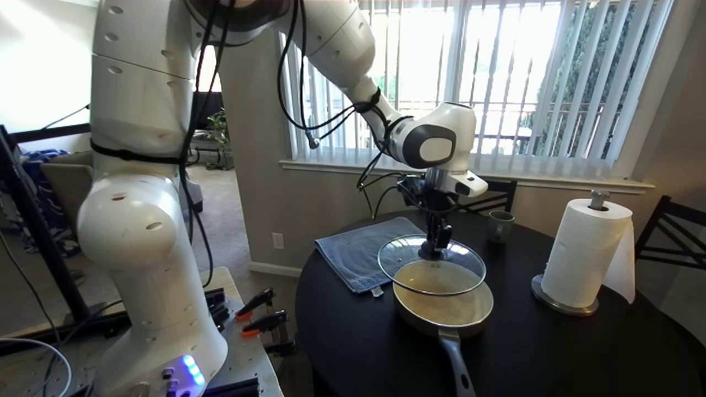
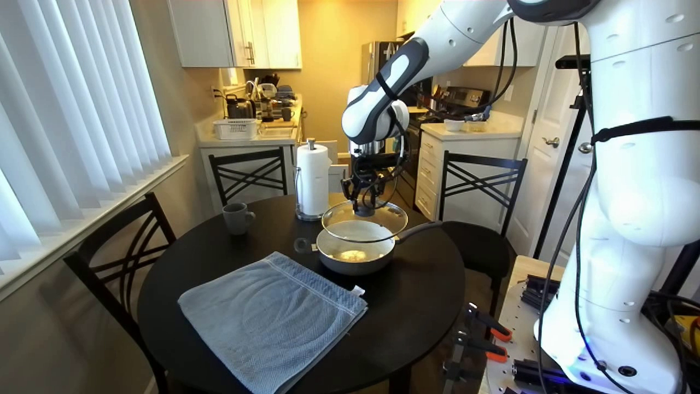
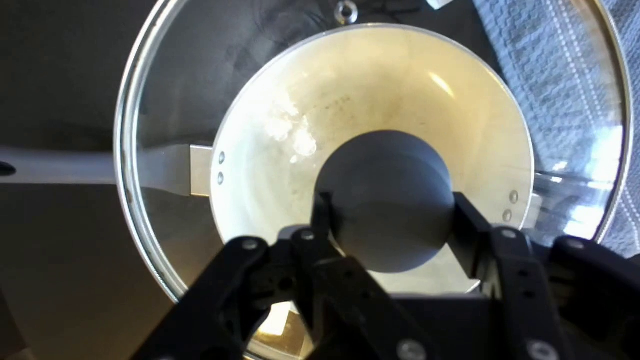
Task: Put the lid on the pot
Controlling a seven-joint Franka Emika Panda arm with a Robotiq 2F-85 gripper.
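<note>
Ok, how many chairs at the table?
3: a chair by the blinds, another chair beyond the mug, a third chair past the pan handle, all in an exterior view. More may be out of frame.

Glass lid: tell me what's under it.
The pan lies beneath the glass lid; through it, the pan's pale inside shows brownish marks. In the wrist view, the lid's knob and the hand hide part of that inside.

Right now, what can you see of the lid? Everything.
The lid is round and see-through, apparently glass, with a shiny, metal-looking rim and a dark, round knob. The gripper grasps that knob from both sides. The lid hangs roughly level above the pan, apparently not touching it.
</note>
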